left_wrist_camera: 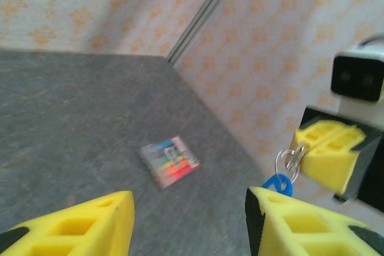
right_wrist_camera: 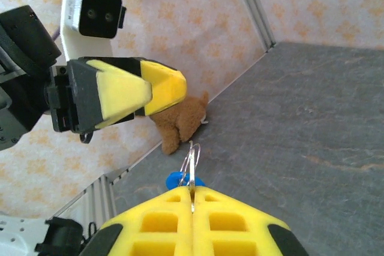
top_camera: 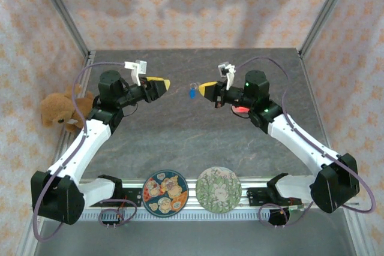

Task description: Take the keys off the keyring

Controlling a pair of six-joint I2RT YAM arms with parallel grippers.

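Observation:
A thin silver keyring [right_wrist_camera: 192, 161] with a blue key [right_wrist_camera: 176, 180] hanging from it is held in the air above the grey table [top_camera: 192, 142]. My right gripper [right_wrist_camera: 192, 195] is shut on the keyring, its yellow pads pressed together. From above, the blue key [top_camera: 192, 93] dangles just left of the right gripper [top_camera: 206, 89]. My left gripper [left_wrist_camera: 189, 220] is open, its yellow fingers [left_wrist_camera: 78, 226] wide apart with nothing between them. It hovers a short way left of the keyring [left_wrist_camera: 290, 161] and does not touch it. The top view places the left gripper [top_camera: 161, 83] facing the right one.
A pack of coloured markers [left_wrist_camera: 170, 161] lies on the table beyond the left gripper. A brown teddy bear [top_camera: 60, 110] sits against the left wall. Two round patterned plates [top_camera: 165, 192] [top_camera: 219, 189] rest at the near edge between the arm bases.

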